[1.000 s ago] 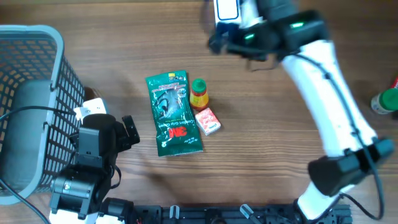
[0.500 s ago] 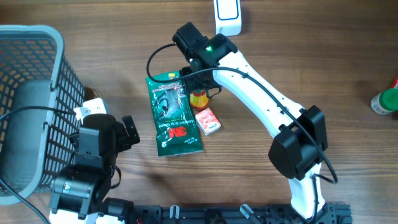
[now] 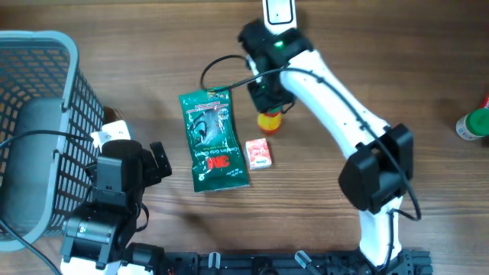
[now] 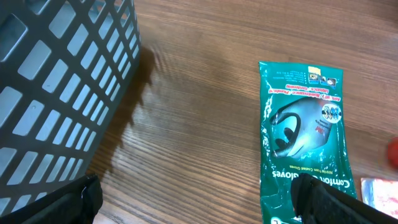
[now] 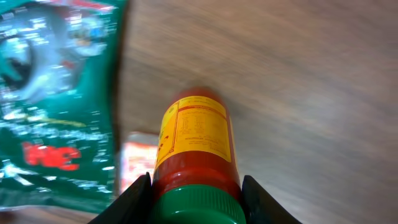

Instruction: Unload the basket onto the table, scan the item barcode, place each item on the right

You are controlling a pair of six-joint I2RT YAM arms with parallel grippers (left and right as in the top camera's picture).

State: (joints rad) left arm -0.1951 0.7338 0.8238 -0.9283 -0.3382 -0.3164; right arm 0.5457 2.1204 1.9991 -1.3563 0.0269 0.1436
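The gray basket (image 3: 76, 114) sits at 9 o'clock on the tabletop (image 3: 153, 46). The left claw (image 3: 160, 162), at 7 o'clock, is wide and holds nothing. The green glove pack (image 3: 212, 139) lies in the middle. At its 2 o'clock, the right claw (image 5: 196, 196) grips the little sauce bottle (image 5: 196, 140).

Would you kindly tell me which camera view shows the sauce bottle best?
The right wrist view: the sauce bottle stands large in the lower middle, yellow label and green cap clear. Overhead shows only its yellow-and-red lower end. The left wrist view catches just a red sliver at its edge.
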